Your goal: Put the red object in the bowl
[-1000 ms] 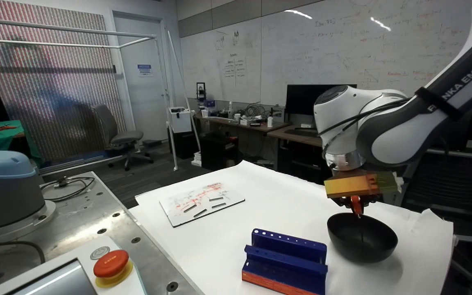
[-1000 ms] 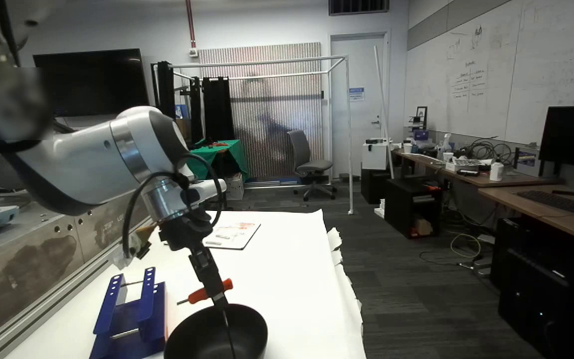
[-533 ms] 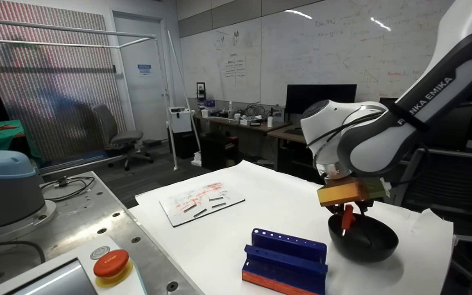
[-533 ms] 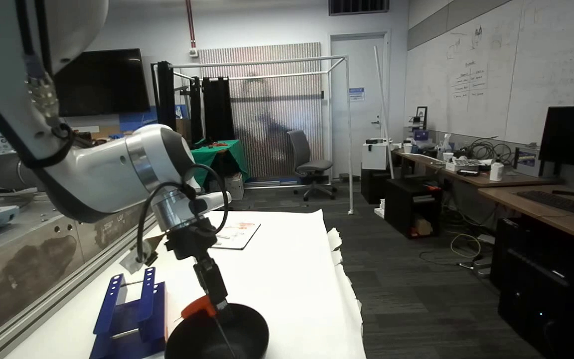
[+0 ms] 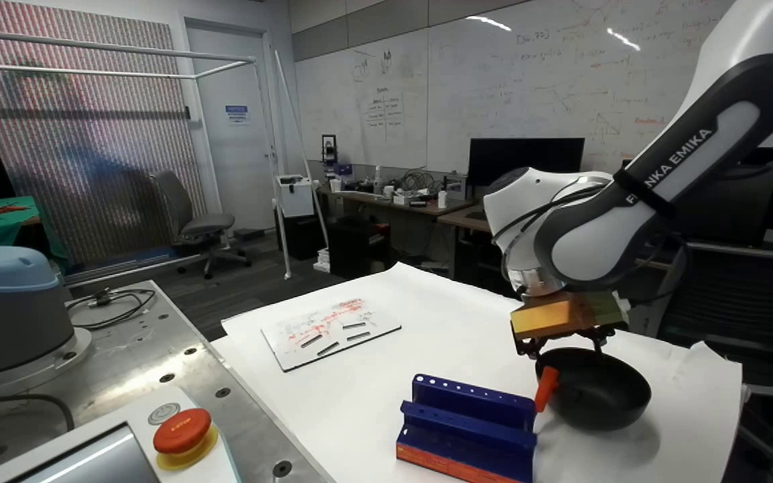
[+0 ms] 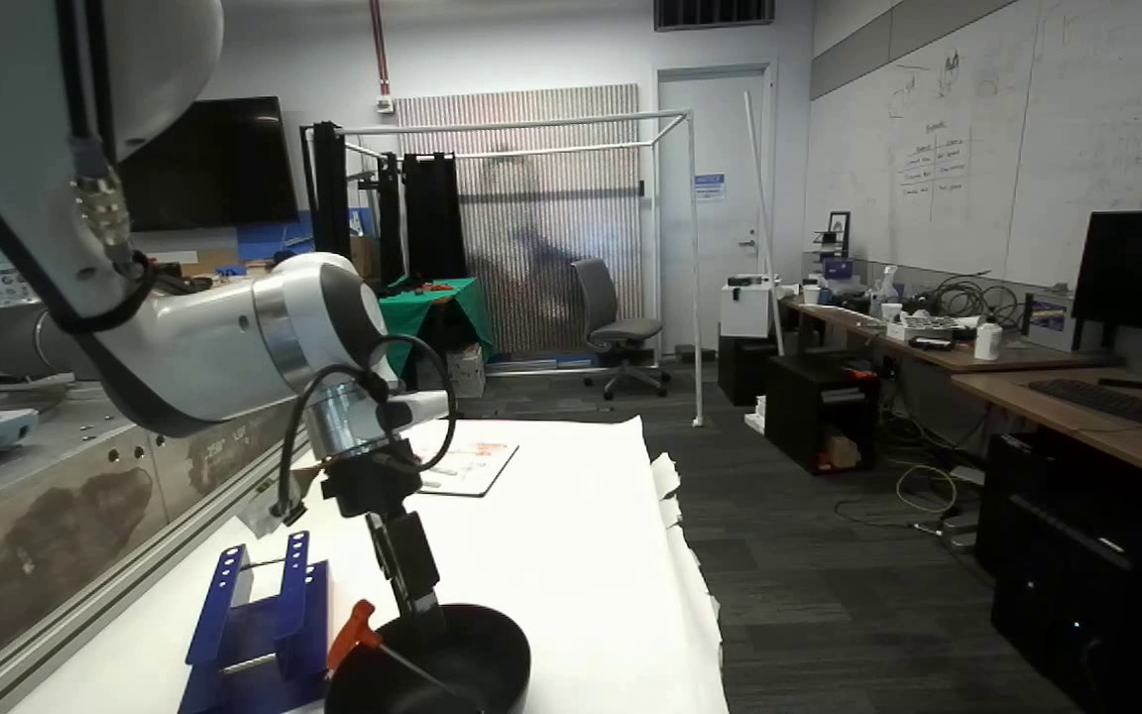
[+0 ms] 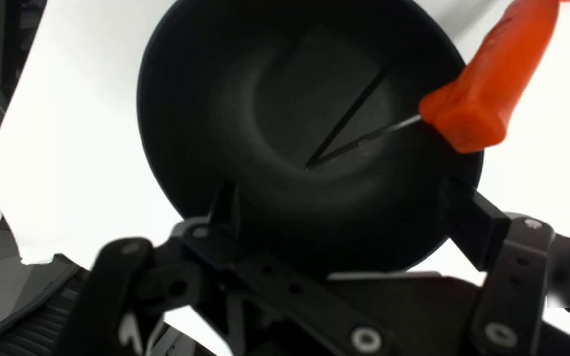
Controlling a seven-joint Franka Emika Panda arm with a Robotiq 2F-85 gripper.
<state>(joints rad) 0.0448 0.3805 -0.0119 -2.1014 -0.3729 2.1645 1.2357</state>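
The red object point(image 7: 493, 84), a red-orange handle with a thin metal shaft, leans in the black bowl point(image 7: 206, 113). Its shaft slants down to the bowl's floor, while the handle lies at the rim and sticks out past it. In an exterior view the handle point(image 5: 546, 389) is on the side of the bowl facing the blue block. My gripper point(image 7: 347, 202) is spread open over the bowl with nothing between its fingers. In an exterior view the fingertips point(image 6: 422, 610) reach down to about rim height; their very ends blend into the dark bowl.
Close beside the bowl stands the blue ridged block point(image 5: 467, 429) with an orange-red lower edge. A small whiteboard point(image 5: 333, 332) lies farther off on the white-covered table point(image 5: 427, 349). A red stop button point(image 5: 182, 433) sits on the metal bench beside it.
The gripper went from shut on the red handle to open. The handle dropped and tipped toward the blue block, coming to the bowl's rim. The arm shifted lower and toward that side.
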